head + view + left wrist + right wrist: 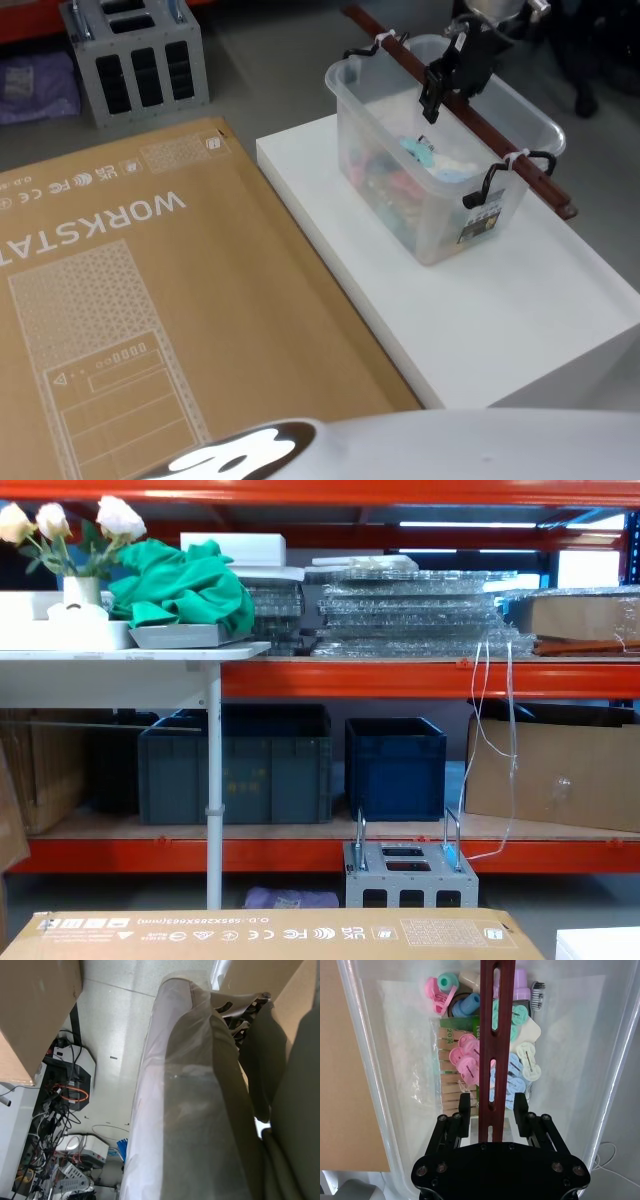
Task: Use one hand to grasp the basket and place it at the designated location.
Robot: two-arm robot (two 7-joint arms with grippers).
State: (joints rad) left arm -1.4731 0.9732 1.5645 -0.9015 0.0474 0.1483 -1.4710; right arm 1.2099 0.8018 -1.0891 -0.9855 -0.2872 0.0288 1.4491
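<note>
The translucent whitish basket [440,215] stands on a white platform [500,330] at the right and holds pastel clips and wooden pegs [455,1085]. Its long maroon slotted handle [490,130] runs across the rim, fastened with white ties at both ends. My right gripper [432,100] hangs over the middle of the handle. In the right wrist view the right gripper [492,1105] is open. One black finger [464,1110] sits on each side of the bar [492,1035], with a small gap on both sides. The left wrist view looks down past a plastic-wrapped arm [200,1110] to the floor.
A large flat cardboard box [150,300] lies left of the platform. A grey metal box with loop handles [140,60] stands on the floor behind it. Dark blue crates [395,765] sit on the orange shelving. Cables and devices [65,1085] lie on the floor.
</note>
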